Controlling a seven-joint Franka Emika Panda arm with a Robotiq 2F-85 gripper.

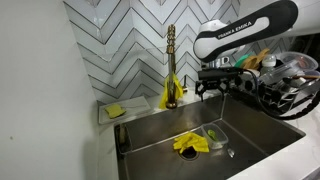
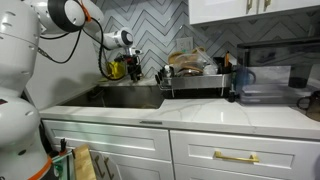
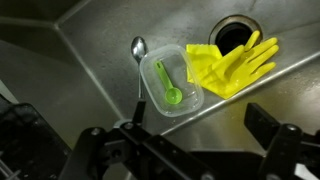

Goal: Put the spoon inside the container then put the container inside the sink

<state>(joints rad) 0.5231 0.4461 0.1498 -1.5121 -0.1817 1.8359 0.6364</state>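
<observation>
The clear plastic container (image 3: 172, 88) lies on the floor of the steel sink (image 3: 90, 50), and it also shows in an exterior view (image 1: 217, 134). A small green spoon (image 3: 169, 86) lies inside it. A metal spoon (image 3: 138, 47) lies on the sink floor, touching the tub's edge. My gripper (image 3: 200, 125) hangs above the sink, open and empty, with its fingers by the back of the basin. It shows in both exterior views (image 1: 212, 90) (image 2: 135, 68).
Yellow rubber gloves (image 3: 232, 64) lie next to the tub, by the round drain (image 3: 235, 30). A gold faucet (image 1: 171, 65) stands behind the sink. A yellow sponge (image 1: 115, 111) sits at the back ledge. A black dish rack (image 2: 196, 84) full of dishes stands beside the sink.
</observation>
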